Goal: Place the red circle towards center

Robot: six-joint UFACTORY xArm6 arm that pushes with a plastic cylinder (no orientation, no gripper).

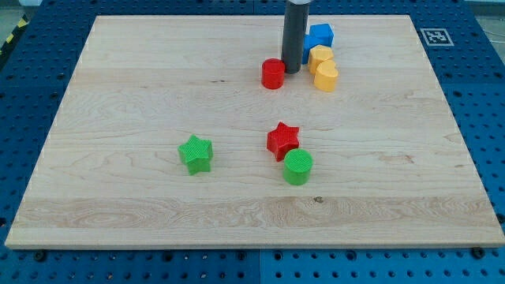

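Note:
The red circle [273, 73] sits near the view's top, a little right of the middle. My tip [291, 71] stands just to its right, very close to it or touching, between it and the yellow blocks. The rod rises straight up out of the view's top.
A blue block [319, 35] lies behind the rod at the top. Two yellow blocks [320, 56] [326, 77] lie right of my tip. A red star [282, 140] and a green circle [298, 167] sit near the board's middle. A green star [195, 153] lies to their left.

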